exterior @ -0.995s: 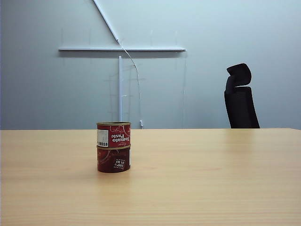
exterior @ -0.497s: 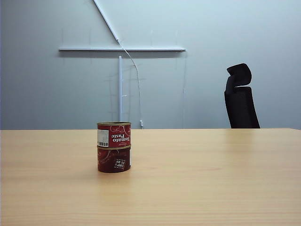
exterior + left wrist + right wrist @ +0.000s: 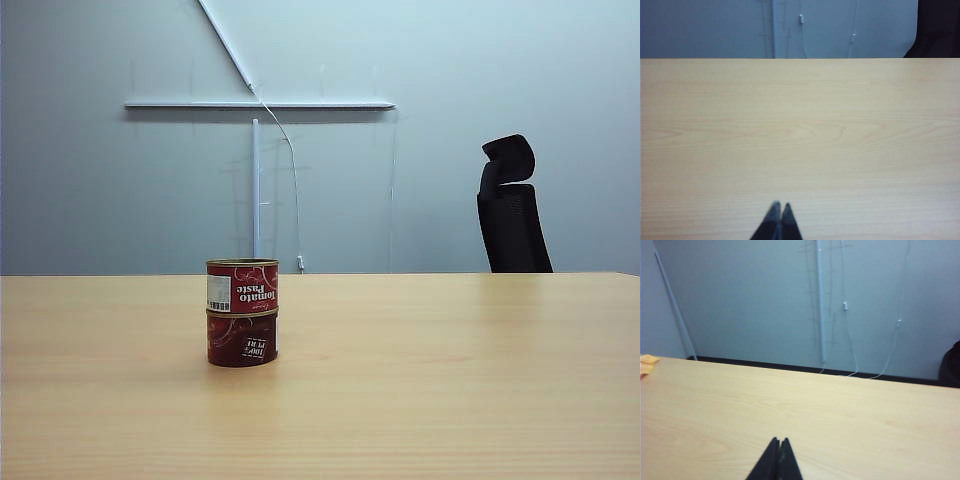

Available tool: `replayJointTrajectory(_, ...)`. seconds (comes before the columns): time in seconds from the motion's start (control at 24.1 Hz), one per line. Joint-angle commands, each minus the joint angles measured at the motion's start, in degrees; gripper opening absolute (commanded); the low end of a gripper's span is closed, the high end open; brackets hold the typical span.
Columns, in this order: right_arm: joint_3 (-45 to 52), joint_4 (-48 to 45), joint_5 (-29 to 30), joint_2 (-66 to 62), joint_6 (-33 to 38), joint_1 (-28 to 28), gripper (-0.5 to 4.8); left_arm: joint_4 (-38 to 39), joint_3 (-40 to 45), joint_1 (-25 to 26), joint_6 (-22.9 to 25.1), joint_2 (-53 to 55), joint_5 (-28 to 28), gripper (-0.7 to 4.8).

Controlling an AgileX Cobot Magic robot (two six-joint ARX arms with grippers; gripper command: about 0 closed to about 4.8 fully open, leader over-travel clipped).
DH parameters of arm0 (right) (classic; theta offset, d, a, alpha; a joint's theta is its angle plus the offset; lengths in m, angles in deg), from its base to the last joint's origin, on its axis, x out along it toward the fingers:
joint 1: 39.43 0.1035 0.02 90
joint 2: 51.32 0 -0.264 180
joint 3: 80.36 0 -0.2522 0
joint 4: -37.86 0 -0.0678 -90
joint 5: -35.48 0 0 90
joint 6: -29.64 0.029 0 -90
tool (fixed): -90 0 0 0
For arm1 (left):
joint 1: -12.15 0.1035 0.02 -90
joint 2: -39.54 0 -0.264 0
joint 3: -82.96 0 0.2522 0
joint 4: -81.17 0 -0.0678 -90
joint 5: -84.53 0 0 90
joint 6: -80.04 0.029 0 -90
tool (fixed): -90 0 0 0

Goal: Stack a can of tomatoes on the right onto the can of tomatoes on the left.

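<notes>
On table (image 3: 450, 380), stacked cans (image 3: 242, 313); wrist-only grippers.

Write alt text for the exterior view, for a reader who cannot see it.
Two red tomato paste cans stand stacked, the upper can squarely on the lower can, left of centre on a bare wooden table. Neither gripper shows here. Behind are a grey wall and a black office chair at right.
</notes>
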State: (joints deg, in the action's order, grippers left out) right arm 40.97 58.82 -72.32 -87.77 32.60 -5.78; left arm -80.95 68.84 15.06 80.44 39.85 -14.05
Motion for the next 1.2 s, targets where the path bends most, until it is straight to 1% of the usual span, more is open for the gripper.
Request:
replayJointTrajectory(0.04, -0.1, 0.8, -6.4, 1.7, -3.7, -2.9, -0.09, -0.3, -0.2, 0.0, 0.0, 0.0, -0.3, -0.04)
replayJointTrajectory(0.08, 0.2, 2.0, -6.1, 2.6, -3.6, -4.5, -0.09, -0.3, -0.2, 0.0, 0.0, 0.0, -0.3, -0.04)
replayJointTrajectory(0.17, 1.8, 3.8, -3.2, 4.6, -3.6, -8.6, -0.08, -0.3, -0.2, 0.0, 0.0, 0.0, -0.2, -0.04)
replayJointTrajectory(0.33, 8.2, 3.4, 4.6, 9.9, -3.4, -19.3, -0.08, -0.3, -0.2, 0.0, 0.0, 0.0, -0.5, -0.04)
replayJointTrajectory(0.37, 10.6, 2.9, 6.1, 11.2, -3.4, -22.5, -0.08, -0.3, -0.2, 0.0, 0.0, 0.0, -0.5, -0.04)
replayJointTrajectory(0.41, 14.9, 1.4, 7.9, 13.4, -3.4, -26.7, -0.08, -0.3, -0.2, 0.1, 0.0, 0.0, -0.4, -0.04)
replayJointTrajectory(0.46, 20.4, -1.4, 9.2, 16.3, -3.4, -29.1, -0.08, -0.3, -0.2, 0.1, 0.0, 0.0, -0.5, -0.04)
replayJointTrajectory(0.58, 29.2, -7.7, 9.0, 20.9, -3.4, -31.1, -0.08, -0.3, -0.2, 0.1, 0.0, 0.0, -0.5, -0.04)
replayJointTrajectory(0.62, 31.8, -9.7, 10.1, 22.4, -3.4, -31.9, -0.08, -0.3, -0.2, 0.1, 0.0, 0.0, -0.5, -0.04)
replayJointTrajectory(0.66, 34.7, -11.7, 12.4, 24.4, -3.4, -32.8, -0.08, -0.3, -0.2, 0.1, 0.0, 0.0, -0.5, -0.04)
replayJointTrajectory(0.79, 40.3, -14.3, 16.8, 29.1, -2.5, -34.8, -0.08, -0.3, -0.2, 0.1, 0.0, 0.0, -0.5, -0.04)
replayJointTrajectory(0.95, 44.5, -15.2, 17.1, 33.2, 0.0, -35.4, -0.08, -0.3, -0.2, 0.0, 0.0, 0.0, -0.6, -0.04)
replayJointTrajectory(1.12, 44.9, -11.6, 16.4, 36.3, 0.2, -35.4, -0.08, -0.3, -0.2, 0.0, 0.0, 0.0, -0.7, -0.04)
replayJointTrajectory(1.2, 44.9, -11.7, 16.4, 36.5, 0.2, -35.4, -0.08, -0.3, -0.2, 0.0, 0.0, 0.0, -0.6, -0.04)
